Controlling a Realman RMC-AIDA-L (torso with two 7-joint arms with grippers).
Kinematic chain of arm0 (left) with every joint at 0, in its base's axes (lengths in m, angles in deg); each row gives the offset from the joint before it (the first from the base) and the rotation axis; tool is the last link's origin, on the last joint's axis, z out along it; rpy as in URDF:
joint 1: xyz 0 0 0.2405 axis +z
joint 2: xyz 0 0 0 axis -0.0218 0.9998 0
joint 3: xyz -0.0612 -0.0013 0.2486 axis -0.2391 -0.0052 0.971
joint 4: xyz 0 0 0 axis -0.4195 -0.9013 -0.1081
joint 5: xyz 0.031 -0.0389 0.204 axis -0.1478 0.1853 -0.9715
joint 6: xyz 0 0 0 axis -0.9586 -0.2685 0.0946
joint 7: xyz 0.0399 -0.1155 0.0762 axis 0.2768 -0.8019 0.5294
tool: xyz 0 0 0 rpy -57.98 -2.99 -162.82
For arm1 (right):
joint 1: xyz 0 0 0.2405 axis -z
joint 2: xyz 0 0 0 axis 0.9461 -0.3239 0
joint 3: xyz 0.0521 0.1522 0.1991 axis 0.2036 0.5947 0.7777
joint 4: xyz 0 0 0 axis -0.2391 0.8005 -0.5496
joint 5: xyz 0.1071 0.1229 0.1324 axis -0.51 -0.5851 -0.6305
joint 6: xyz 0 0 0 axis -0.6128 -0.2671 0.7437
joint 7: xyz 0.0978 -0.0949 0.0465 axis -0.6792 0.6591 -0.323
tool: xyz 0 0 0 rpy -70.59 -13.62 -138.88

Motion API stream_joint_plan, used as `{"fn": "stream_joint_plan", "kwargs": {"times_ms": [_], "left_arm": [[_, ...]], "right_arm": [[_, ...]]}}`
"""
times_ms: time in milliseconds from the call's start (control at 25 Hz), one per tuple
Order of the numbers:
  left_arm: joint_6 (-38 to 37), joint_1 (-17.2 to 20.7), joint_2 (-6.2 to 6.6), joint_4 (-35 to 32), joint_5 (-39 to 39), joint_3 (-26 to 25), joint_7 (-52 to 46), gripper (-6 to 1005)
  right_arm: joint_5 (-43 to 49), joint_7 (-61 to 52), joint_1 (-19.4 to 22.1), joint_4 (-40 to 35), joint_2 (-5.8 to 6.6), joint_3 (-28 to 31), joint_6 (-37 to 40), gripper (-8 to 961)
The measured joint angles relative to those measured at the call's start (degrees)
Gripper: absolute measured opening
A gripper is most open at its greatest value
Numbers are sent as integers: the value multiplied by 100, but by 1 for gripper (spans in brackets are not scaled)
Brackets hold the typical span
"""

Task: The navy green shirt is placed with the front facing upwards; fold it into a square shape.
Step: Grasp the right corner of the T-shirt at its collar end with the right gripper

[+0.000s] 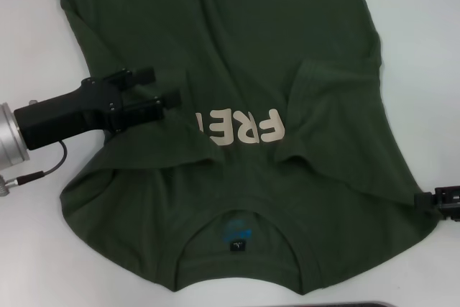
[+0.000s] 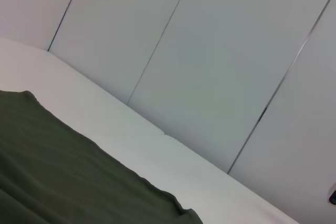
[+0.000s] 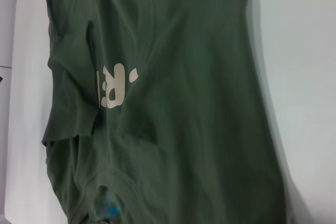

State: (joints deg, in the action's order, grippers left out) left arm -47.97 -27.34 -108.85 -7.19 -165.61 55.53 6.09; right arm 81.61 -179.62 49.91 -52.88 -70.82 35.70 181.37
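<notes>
- White desk (image 1: 29,5) fills your head view, and the wrist views show pale panelled walls (image 2: 210,51) rising behind its far edge.
- Olive cloth covers most of that desk: the navy green shirt (image 1: 237,26) lies spread out with its collar nearest you and its hem running off the far side of the view. Both sleeves are folded in over the chest, and the left fold hides the end of the cream letters (image 1: 248,127), so you read only "FRE".
- Your left pincer (image 1: 162,85) reaches in from the left, sitting over the folded-in left sleeve; its two black fingers are spread apart with nothing between them.
- Your right pincer (image 1: 447,203) only peeks in at the right edge, just beside the shirt's right shoulder edge; you cannot tell how its fingers stand.
- Inside the collar you can see a blue print (image 1: 236,229) and, just below it, a small black tag (image 1: 236,246).
</notes>
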Motion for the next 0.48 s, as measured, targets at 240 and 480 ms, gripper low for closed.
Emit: {"fn": "stream_joint_plan", "kwargs": {"times_ms": [240,480], "left_arm": [[56,-14,0,-2,11,0,0,888],[69,-30,0,-9,14,0,-10,887]], "right_arm": [[0,-52,-75,-1,-6,-5,-1,770],[28,-76,-100,-1,-12,-16,-1,753]]}}
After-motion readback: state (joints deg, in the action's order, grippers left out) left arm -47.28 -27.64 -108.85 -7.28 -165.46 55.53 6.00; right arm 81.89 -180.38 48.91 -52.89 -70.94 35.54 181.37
